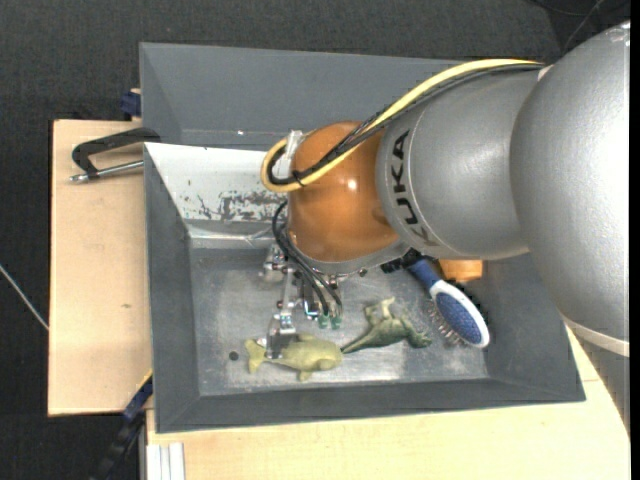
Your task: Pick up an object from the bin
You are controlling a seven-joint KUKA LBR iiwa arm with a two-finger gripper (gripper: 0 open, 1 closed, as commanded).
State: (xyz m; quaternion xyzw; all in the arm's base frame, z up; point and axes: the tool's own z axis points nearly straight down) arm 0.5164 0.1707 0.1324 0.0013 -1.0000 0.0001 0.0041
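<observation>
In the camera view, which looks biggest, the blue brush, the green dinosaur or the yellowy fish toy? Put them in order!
1. Blue brush, though the arm hides its handle end.
2 and 3. Yellowy fish toy and green dinosaur look about alike, so no ranking.

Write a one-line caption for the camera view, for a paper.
Gripper over a pale yellow toy fish in the grey bin, a green toy dinosaur and blue brush beside.

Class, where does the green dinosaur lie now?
In the camera view, the dinosaur lies near the bin's lower wall, right of centre, between the pale fish toy on the view's left and the blue brush on the right.
</observation>
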